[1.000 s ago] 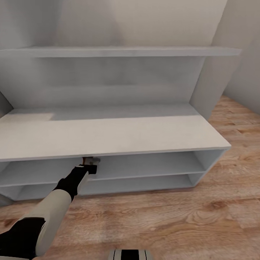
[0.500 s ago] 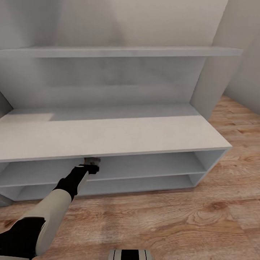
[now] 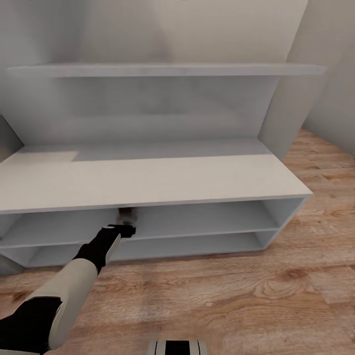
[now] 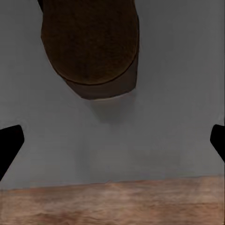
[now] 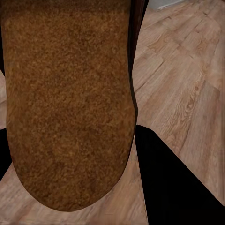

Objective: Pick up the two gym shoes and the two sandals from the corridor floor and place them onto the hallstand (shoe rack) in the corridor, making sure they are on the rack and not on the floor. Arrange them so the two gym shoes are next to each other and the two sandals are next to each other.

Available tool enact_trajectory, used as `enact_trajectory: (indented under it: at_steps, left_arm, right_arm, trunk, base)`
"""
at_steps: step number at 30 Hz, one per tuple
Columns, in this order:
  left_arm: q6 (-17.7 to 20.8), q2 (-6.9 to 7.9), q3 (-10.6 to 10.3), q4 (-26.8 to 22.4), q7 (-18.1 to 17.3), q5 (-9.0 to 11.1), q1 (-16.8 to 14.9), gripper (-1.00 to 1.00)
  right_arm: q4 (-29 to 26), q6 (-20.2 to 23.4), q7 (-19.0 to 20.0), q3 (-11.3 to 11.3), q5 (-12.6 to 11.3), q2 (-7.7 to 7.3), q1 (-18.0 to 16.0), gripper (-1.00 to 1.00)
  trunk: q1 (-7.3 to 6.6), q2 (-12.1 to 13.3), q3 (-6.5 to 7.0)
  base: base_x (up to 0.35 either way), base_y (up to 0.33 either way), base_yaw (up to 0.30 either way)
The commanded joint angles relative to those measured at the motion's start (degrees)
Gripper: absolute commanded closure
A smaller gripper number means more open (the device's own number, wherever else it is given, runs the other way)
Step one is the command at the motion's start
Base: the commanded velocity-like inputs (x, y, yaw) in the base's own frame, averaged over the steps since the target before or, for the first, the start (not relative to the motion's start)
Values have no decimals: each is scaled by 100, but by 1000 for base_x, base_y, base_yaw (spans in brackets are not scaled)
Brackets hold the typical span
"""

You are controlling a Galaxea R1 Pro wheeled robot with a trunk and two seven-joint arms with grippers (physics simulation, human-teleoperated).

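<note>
One brown sandal (image 3: pixel 126 214) lies on the upper shoe tier of the pale grey hallstand (image 3: pixel 148 182), tucked under the bench top. My left gripper (image 3: pixel 126 228) hovers at that tier's front edge. In the left wrist view the sandal (image 4: pixel 91 44) rests on the grey shelf, and the left gripper (image 4: pixel 112 145) is open, its black fingertips (image 4: pixel 9 150) wide apart and clear of it. The second sandal (image 5: pixel 65 103) shows its tan-brown footbed close up, with my right gripper (image 5: pixel 75 154) shut on it above the corridor floor (image 5: pixel 183 79). The gym shoes are out of view.
The hallstand has a lower tier (image 3: pixel 187 244) and an upper shelf (image 3: pixel 167 70). A grey wall panel (image 3: pixel 291 88) stands at its right end. Wood-plank floor (image 3: pixel 246 296) stretches in front and to the right.
The head view has shifted a little. The sandal's end now shows further past the left gripper's tip, deeper on the tier. The left arm has barely moved.
</note>
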Motion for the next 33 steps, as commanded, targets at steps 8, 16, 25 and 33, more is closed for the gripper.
enact_trajectory:
  at_steps: [8, 16, 25, 33]
  left_arm:
    - [29, -1, -5, -10, 8, -39, 2, -100]
    - [16, -1, -5, -11, 8, -39, 9, -100]
    - [-248, 129, 86, 12, -122, 88, 155, -100]
    - [-117, -58, -74, -207, -120, -6, 374, -100]
  right_arm:
    - [-10, 34, 41, -21, 30, 2, -7, 100]
    - [-3, 34, 41, -21, 30, 2, -7, 100]
    - [132, -107, 67, 37, 39, 134, -7, 100]
    - [362, 64, 76, 32, 31, 395, -7, 100]
  trunk:
    - [-4, -2, -4]
    - [-4, -2, -4]
    - [-4, -2, -4]
    - [-4, -2, -4]
  base:
    - [-320, 72, 0]
    - [-334, 75, 0]
    - [-186, 42, 0]
    - [0, 0, 0]
